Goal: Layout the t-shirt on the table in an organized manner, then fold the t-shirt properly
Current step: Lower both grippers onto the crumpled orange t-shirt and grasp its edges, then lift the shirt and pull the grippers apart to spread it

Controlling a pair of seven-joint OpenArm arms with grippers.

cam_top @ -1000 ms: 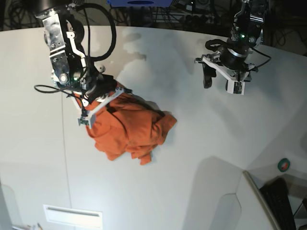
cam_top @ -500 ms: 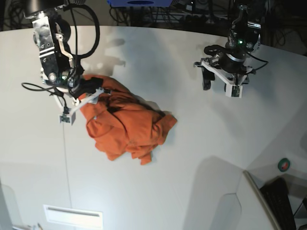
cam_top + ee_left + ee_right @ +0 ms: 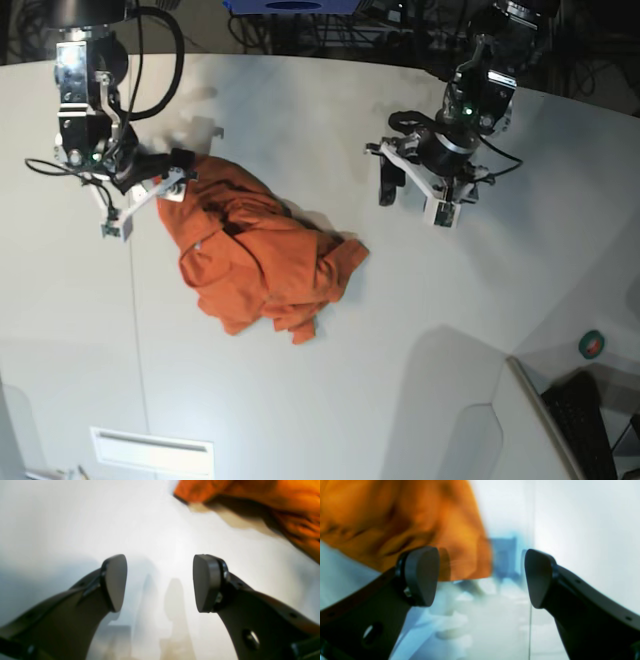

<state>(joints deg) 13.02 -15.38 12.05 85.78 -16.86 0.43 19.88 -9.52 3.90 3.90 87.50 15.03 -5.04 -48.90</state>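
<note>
Right wrist view, the t-shirt [image 3: 402, 522] is a smeared orange blur, cut off at the top and left edges. Left wrist view catches only a soft corner of it. From the base view, neckline and sleeves are lost in the crumple.

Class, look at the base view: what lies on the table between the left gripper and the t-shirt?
Only bare table; between left gripper and t-shirt, base view.
</note>
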